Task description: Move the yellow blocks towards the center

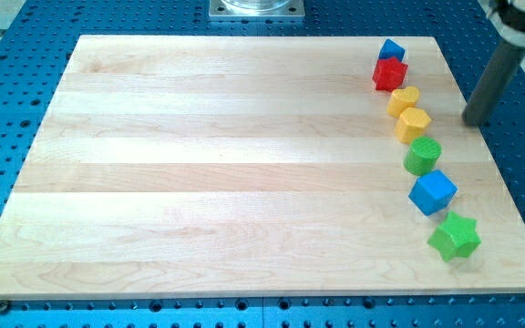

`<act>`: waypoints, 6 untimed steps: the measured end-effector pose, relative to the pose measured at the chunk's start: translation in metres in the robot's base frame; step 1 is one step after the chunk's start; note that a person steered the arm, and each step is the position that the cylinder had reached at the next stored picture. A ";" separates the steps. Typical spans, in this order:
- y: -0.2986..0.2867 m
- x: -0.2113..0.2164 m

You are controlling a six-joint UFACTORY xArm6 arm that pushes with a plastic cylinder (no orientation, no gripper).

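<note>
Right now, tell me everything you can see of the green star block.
The green star block is a small, solid-looking piece with a matte, even green surface and a star outline. It lies flat near the board's bottom right corner, last in the line of blocks, just below the blue cube. Nothing touches it; my tip is well away from it.

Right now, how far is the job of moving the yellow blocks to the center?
Nothing looks done: both yellow blocks sit in the column near the view's right edge. In hand: my tip stands right of them, apart. Left: pushing both toward the board's center.
</note>
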State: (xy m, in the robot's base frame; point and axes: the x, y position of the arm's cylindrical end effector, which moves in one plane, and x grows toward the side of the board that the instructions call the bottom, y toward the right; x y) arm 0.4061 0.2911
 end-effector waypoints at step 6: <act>-0.040 -0.064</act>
State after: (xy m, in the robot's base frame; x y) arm 0.3420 0.2510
